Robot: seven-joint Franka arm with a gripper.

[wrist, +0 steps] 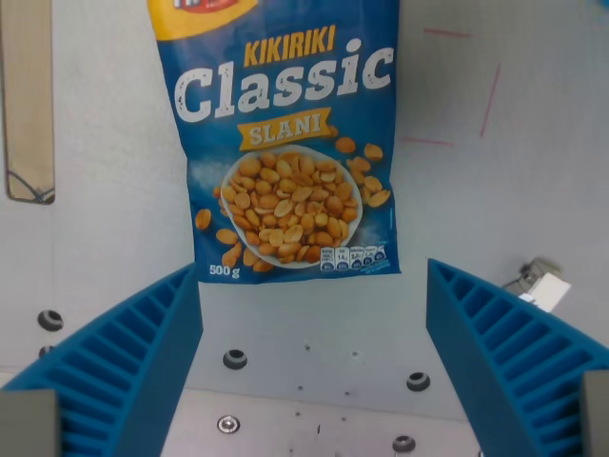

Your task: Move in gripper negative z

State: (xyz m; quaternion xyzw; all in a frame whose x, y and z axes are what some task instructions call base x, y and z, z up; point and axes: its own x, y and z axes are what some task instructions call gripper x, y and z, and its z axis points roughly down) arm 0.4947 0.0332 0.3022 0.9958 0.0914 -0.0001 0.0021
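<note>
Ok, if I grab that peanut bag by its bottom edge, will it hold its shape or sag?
The peanut bag looks like thin glossy film, so it probably sags and may slip in the fingers. Its label reads 500 g, so it is likely fairly heavy, with loose nuts shifting. It lies flat on the table; rolling seems unlikely.

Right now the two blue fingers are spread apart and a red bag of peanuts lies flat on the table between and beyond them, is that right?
Not quite: the bag of peanuts is blue, not red, as the wrist view shows. The rest holds: the blue fingers are spread apart and the bag lies flat on the table beyond them.
</note>
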